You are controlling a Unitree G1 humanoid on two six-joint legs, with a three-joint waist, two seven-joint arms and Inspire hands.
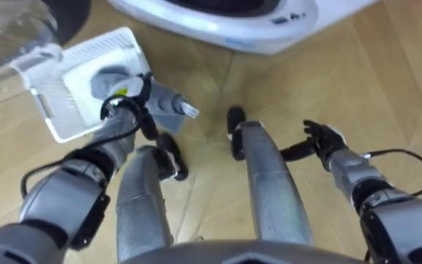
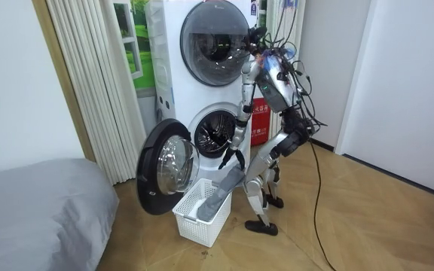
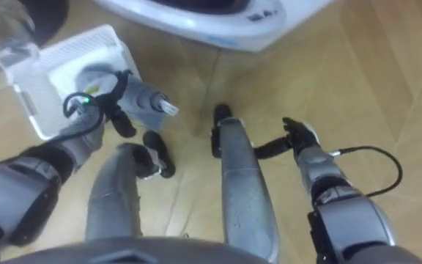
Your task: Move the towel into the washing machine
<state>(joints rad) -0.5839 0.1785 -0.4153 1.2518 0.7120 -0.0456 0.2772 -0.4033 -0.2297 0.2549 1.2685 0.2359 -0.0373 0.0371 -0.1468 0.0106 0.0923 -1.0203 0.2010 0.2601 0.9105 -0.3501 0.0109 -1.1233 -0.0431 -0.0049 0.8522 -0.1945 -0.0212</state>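
The grey towel [image 1: 165, 105] hangs half out of the white basket [image 1: 46, 103], with the left hand [image 1: 127, 104] open beside it. The right hand [image 1: 325, 138] is spread, idle. I'd lift the towel clear before swinging it toward the open drum [image 2: 215, 134].

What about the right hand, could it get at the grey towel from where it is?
Probably not. The right hand hangs open on the robot's right side, apart from the towel, which the left hand reaches for above the white basket; it would have to cross its own body.
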